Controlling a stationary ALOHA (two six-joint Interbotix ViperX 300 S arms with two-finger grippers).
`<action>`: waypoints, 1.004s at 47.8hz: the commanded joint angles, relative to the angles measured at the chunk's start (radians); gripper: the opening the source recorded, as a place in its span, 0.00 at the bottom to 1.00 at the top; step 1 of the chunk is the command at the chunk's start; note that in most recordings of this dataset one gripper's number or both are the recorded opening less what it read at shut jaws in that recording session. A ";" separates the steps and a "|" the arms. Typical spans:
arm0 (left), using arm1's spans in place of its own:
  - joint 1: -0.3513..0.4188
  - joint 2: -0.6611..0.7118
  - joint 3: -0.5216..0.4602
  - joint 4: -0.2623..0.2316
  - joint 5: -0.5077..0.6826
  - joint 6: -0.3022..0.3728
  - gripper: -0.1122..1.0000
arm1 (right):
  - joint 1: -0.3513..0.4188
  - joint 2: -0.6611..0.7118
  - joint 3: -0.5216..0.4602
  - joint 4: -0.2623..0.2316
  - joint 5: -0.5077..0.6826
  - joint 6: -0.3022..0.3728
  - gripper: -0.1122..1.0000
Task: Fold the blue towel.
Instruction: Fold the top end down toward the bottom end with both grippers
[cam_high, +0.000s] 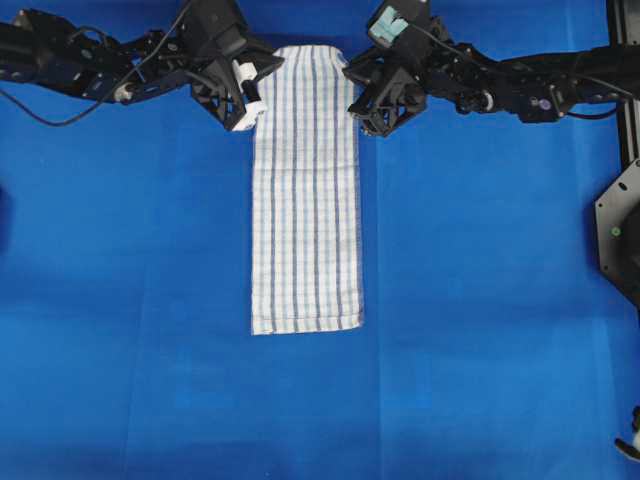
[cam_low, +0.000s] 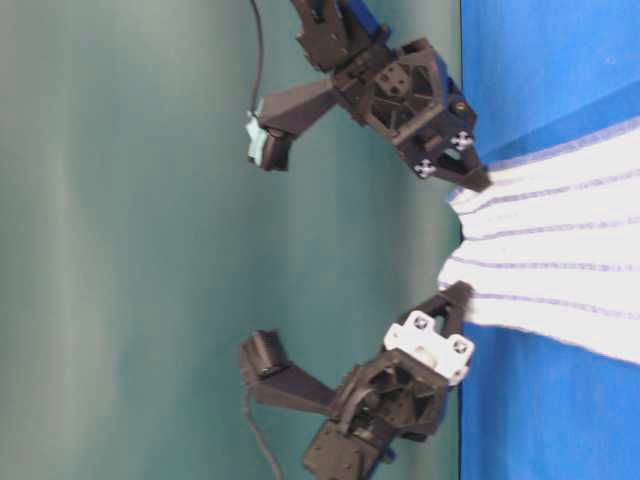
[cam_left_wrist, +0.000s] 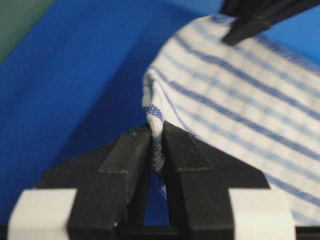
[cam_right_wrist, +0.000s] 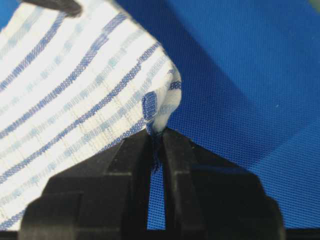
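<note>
Blue towel (cam_high: 306, 190), woven and striped, lies long on the table (cam_high: 480, 300), far corners pinched by left gripper (cam_high: 252, 110) and right gripper (cam_high: 362, 118).

Both arms crowd the far edge of the blue table covering (cam_high: 120, 300), left gripper (cam_high: 262, 88) and right gripper (cam_high: 352, 82) pinching the blue towel (cam_high: 306, 200), whose strip divides the middle; both sides and the near edge lie open.
</note>
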 joint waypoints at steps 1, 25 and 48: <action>-0.002 -0.037 -0.006 0.003 0.006 0.002 0.14 | 0.002 -0.035 -0.006 0.002 -0.003 -0.003 0.19; -0.100 -0.143 0.074 0.000 0.038 -0.018 0.14 | 0.120 -0.146 0.074 0.031 0.014 0.005 0.19; -0.408 -0.225 0.158 -0.006 0.034 -0.213 0.14 | 0.439 -0.245 0.181 0.183 -0.020 0.005 0.19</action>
